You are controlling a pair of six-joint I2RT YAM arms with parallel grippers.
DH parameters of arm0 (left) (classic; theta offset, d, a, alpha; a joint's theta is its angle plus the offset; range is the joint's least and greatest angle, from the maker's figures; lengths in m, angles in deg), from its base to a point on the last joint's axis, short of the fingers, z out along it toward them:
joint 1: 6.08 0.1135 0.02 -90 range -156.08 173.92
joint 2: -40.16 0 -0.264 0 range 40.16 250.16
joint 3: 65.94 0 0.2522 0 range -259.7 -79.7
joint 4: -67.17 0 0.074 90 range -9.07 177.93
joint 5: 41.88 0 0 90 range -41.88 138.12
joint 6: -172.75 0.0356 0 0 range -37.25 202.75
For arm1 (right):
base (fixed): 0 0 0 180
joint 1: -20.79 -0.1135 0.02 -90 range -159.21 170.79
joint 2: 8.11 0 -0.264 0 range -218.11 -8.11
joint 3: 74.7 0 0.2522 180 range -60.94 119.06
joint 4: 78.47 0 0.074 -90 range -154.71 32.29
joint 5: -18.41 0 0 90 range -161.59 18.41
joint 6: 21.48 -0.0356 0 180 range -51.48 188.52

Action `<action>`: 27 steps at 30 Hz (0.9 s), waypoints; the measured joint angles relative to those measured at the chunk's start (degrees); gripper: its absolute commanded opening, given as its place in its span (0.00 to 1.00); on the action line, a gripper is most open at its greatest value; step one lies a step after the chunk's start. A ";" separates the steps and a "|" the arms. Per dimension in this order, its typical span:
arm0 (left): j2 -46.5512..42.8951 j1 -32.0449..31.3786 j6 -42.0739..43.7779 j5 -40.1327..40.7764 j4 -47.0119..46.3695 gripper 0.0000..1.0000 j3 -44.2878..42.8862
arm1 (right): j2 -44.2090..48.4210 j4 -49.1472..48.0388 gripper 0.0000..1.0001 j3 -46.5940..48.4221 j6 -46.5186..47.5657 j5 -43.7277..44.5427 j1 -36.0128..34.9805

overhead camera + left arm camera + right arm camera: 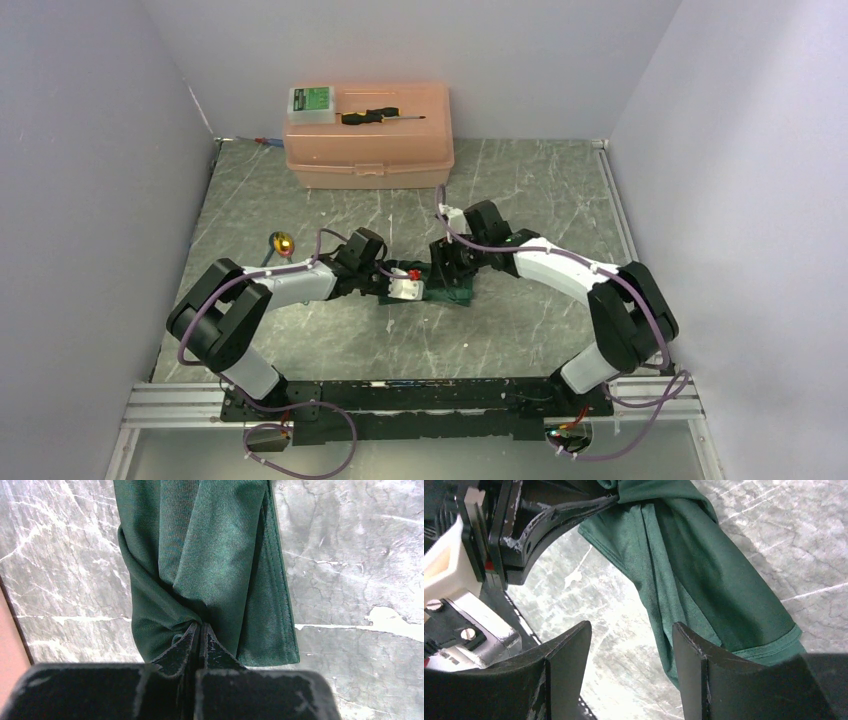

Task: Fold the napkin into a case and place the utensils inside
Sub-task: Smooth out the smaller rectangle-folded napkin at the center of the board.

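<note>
Centrally in the top view, the two arms are meeting over the marble-patterned table [330,345]. The left gripper [200,630] is pinching the napkin [215,555], its jaws pressed together on a bunched fold of the dark green cloth. From that pinch the napkin is stretching toward the top of the left wrist frame in loose lengthwise folds, with a stitched hem running down its right side. The right gripper [631,630] is standing spread, with bare table showing between its fingers and nothing clamped; the cloth is passing just beside and behind its right finger [694,650]. One utensil [283,243], with a shiny gold rounded head, is lying on the table at the middle left of the top view, well apart from the napkin. A peach plastic box [368,150] is sitting at the upper middle, carrying a black-handled screwdriver [385,117] and a small green-labelled case [313,103].
</note>
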State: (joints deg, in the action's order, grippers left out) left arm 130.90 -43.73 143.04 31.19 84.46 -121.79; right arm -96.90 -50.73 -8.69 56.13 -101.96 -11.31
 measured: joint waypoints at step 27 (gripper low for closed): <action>-0.37 -0.24 -1.70 0.81 -1.16 0.03 0.72 | -0.61 10.08 0.61 0.61 16.31 10.86 -3.39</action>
State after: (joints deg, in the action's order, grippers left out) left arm 130.52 -43.97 141.34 32.00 83.30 -121.07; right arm -97.51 -40.65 -8.08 72.44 -91.09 -14.69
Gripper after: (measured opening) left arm 0.033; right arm 0.643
